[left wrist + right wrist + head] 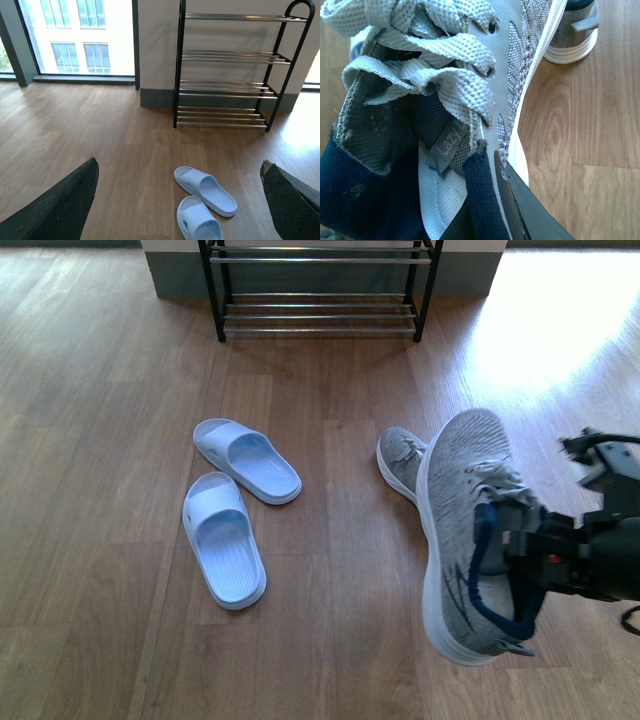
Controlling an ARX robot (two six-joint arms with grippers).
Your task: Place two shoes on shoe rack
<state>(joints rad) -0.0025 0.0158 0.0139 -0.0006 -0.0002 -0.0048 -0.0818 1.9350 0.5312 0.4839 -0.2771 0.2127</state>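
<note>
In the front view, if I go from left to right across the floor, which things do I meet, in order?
pale blue slides → grey sneaker on the floor → held grey sneaker → right hand, gripping it.

Front and left wrist views share slides (247,462) and rack (320,318) (right wrist sits close against sneaker (470,75)).

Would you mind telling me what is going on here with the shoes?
The right gripper is shut on a grey sneaker at its collar, holding it tilted above the floor. The other sneaker lies just behind it, and two blue slides lie to their left. The left gripper is open and holds nothing. The rack ahead has no shoes on it yet.
</note>
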